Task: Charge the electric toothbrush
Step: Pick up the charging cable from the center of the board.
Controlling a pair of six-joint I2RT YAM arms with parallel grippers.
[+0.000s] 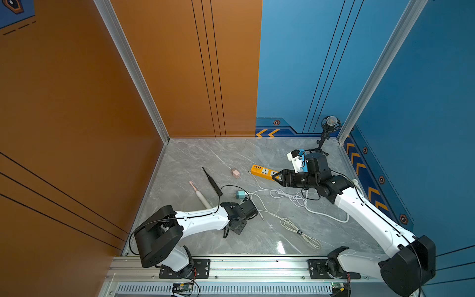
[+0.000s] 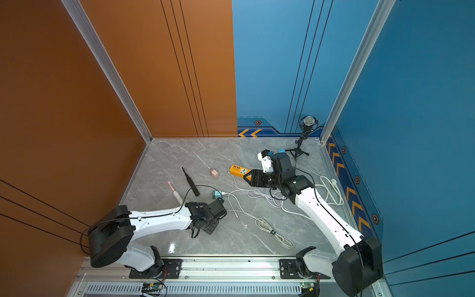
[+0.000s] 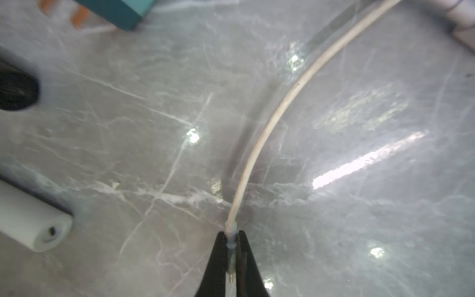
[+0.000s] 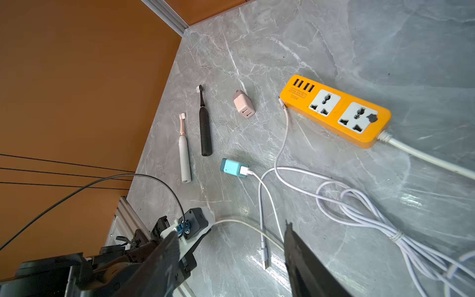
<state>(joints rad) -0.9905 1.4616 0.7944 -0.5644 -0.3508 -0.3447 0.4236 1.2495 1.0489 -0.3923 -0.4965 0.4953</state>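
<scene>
- Clock set on a top view, with 12 at the far wall.
- Left tool (image 3: 231,237) sits low at 7 o'clock on the counter (image 1: 205,159). Its jaws are clamped on the pin-plug end of the cream cable (image 3: 270,120), which arcs away from the tool.
- White toothbrush (image 4: 185,154) lies flat at 9 o'clock with its head toward 11. Its base port is near the held plug but apart from it.
- Black toothbrush (image 4: 205,126) lies beside it at 10 o'clock, not touching.
- Teal adapter (image 4: 232,167) sits near centre with a white cable (image 4: 255,177) plugged in.
- Pink adapter (image 4: 243,104) sits at 11 o'clock.
- Orange power strip (image 4: 334,110) lies at 1 o'clock. The right tool (image 4: 231,228) hangs above it, jaws apart, holding nothing.
</scene>
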